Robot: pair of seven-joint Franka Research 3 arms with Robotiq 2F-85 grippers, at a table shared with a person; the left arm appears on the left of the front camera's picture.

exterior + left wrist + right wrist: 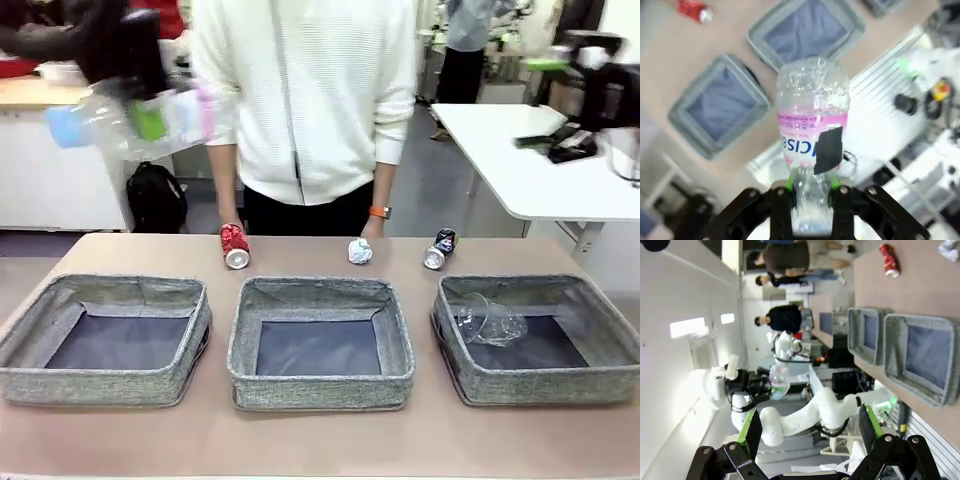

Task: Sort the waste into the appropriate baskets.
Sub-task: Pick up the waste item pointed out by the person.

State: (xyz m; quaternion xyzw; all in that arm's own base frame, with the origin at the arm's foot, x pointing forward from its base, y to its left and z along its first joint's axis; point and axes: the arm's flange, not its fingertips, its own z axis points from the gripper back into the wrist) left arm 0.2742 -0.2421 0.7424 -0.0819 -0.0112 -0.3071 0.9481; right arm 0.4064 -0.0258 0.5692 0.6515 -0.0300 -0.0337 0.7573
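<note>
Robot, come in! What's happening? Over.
Left gripper shut on bottle, held high. Right gripper open, empty. Red can, dark can, paper ball on table. Nothing blocking.

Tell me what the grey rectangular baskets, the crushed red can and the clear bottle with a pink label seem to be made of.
Grey rectangular baskets: probably woven fabric, matte; speckled walls, sagging rims. Crushed red can: likely thin metal, glossy, dented, silvery end. Clear bottle: thin plastic, see-through, wrinkled, shiny.
</note>
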